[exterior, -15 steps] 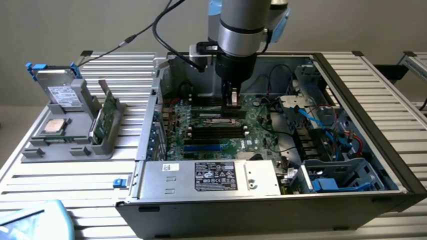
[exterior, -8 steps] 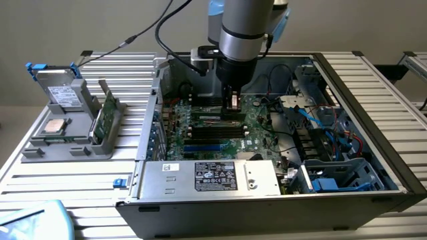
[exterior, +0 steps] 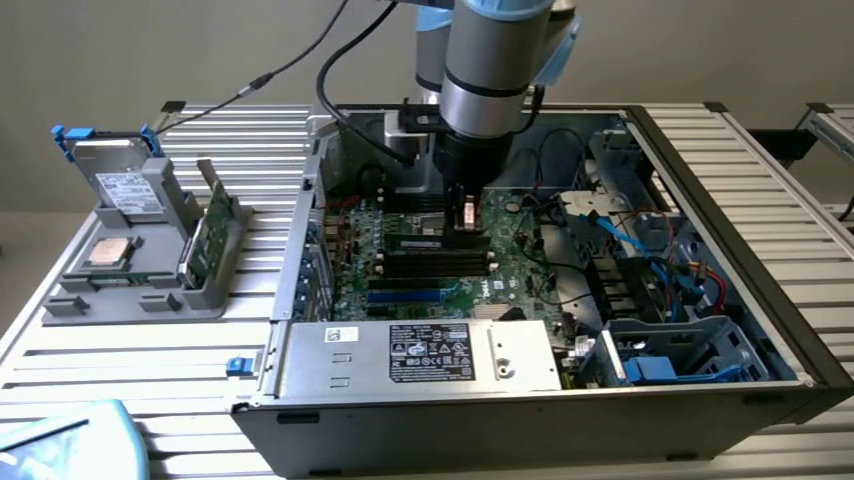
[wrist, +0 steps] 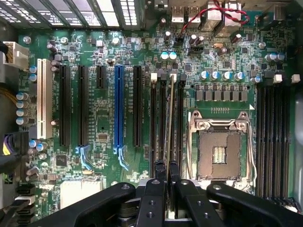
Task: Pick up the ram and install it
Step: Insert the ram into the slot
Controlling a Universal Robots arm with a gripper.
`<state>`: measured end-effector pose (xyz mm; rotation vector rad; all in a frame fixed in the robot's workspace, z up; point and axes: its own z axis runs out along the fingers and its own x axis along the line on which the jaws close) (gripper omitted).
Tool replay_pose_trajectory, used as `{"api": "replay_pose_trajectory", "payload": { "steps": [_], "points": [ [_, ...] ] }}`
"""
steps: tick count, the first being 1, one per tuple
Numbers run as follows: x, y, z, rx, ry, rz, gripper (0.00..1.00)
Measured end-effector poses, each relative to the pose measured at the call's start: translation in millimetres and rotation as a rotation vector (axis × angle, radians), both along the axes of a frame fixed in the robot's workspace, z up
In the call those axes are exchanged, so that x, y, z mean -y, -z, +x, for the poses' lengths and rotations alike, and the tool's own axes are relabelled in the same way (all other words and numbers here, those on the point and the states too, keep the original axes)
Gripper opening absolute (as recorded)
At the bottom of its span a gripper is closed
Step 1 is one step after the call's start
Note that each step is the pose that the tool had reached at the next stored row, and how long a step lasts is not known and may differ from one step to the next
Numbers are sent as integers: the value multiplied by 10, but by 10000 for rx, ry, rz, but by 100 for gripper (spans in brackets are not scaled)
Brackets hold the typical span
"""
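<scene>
Right now your pincer is clenching the ram edge-on, so the stick is hanging straight beneath it, running lengthwise along the memory slots of the motherboard for seating.

Behind my bench stands a plain wall, pale grey-beige, bare and evenly lit. The table I work on is built of ribbed, silvery aluminium slats with dark gaps between them. At the exterior view's right edge a second frame of the same slatted metal stands just apart from mine. The light is soft and throws only faint shadows. Past the table's left edge lies a beige surface; floor or wall, I cannot tell.
</scene>
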<state>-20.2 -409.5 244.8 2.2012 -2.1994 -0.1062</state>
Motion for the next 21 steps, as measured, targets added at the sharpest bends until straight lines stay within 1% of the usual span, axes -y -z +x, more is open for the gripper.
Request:
{"api": "replay_pose_trajectory", "payload": {
  "steps": [5, 8, 12, 16, 21],
  "points": [
    [0, 83, 0, 1, -1, 1, 14],
    [0, 83, 0, 0, -12, -1, 14],
    [2, 93, 0, 22, -151, -1, 14],
    [5, 99, -1, 34, -266, -22, 14],
    [8, 100, -3, 34, -342, -51, 14]
  ]
}}
